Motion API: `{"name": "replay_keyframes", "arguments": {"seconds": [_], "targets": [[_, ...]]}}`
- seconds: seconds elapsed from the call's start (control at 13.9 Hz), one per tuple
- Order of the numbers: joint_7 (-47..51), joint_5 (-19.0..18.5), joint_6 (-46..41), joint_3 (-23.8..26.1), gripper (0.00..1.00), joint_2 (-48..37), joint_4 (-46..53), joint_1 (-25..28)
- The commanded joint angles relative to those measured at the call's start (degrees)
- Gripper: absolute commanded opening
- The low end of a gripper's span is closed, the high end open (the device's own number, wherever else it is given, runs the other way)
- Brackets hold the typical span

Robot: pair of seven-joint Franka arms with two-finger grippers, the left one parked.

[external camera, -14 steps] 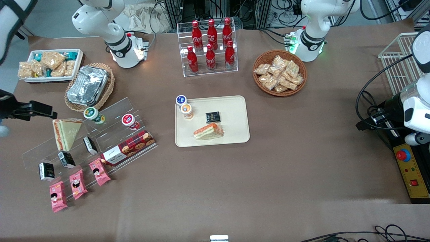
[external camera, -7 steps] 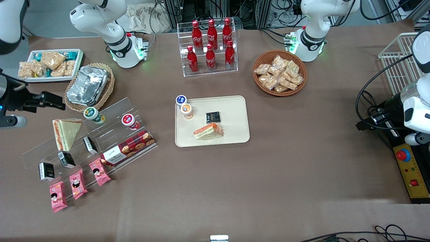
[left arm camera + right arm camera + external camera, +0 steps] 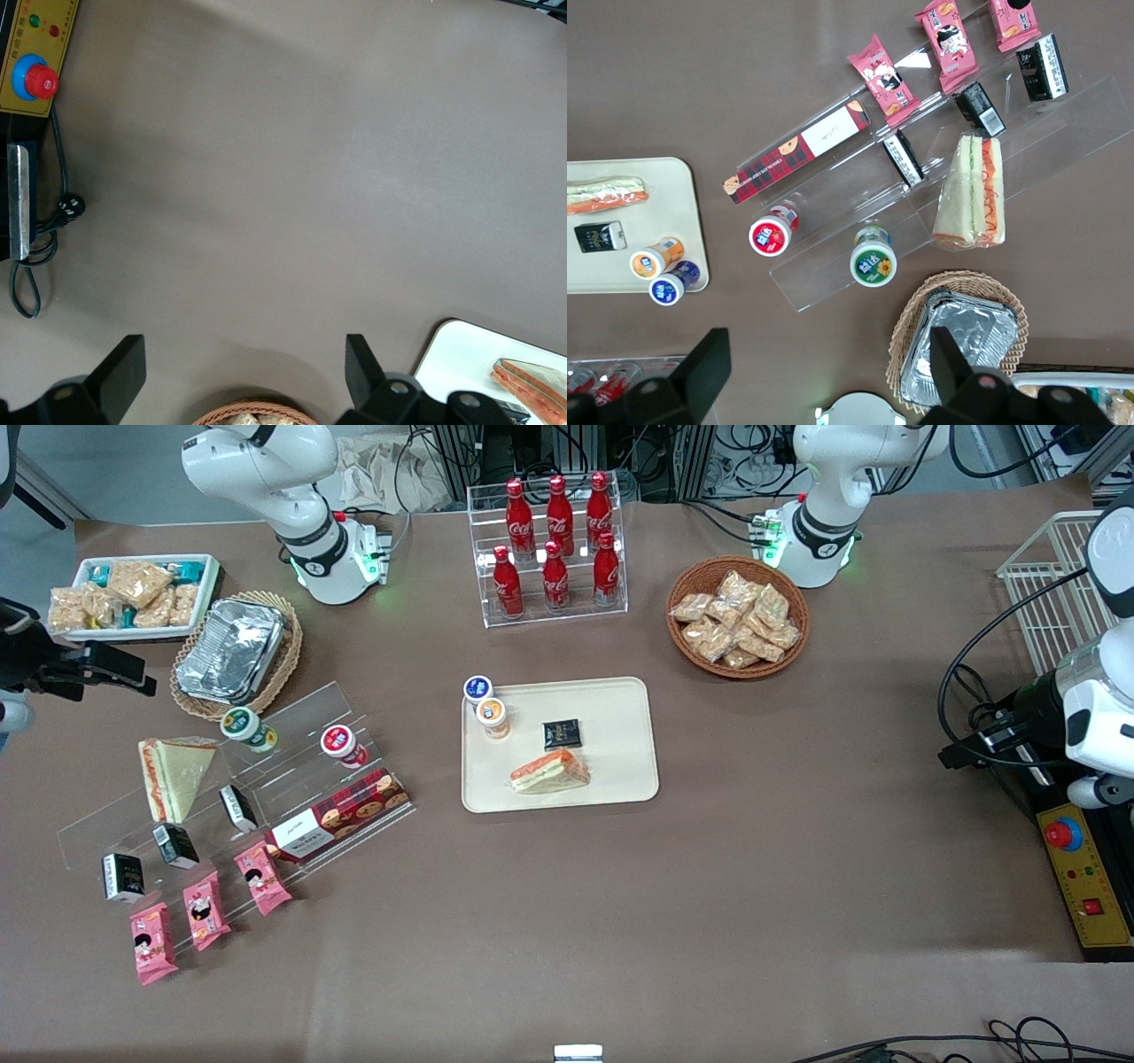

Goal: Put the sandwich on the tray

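Observation:
The sandwich, a clear-wrapped wedge with an orange filling band, lies on the cream tray in the middle of the table. It is nearer the front camera than a black packet and two small cups on the same tray. It also shows in the right wrist view on the tray, and in the left wrist view on the tray. My gripper hangs high at the working arm's end of the table, beside the foil container. In the right wrist view the gripper is open and empty.
A second wedge sandwich with a white bread face leans on a clear acrylic stand with cups, a cookie box and pink packets. A foil container sits in a wicker basket. A cola rack and snack basket stand farther back.
My gripper has moved away from the front camera, staying beside the foil container. The sandwich on the tray has not moved.

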Motion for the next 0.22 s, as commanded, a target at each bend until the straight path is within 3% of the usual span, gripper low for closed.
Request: {"name": "replay_keyframes", "arguments": {"seconds": [0.0, 0.14], "targets": [[1.51, -1.51, 1.55, 2.44, 1.0, -1.91, -2.14, -1.56], [1.51, -1.51, 1.38, 2.35, 1.0, -1.91, -2.05, -1.74]]}}
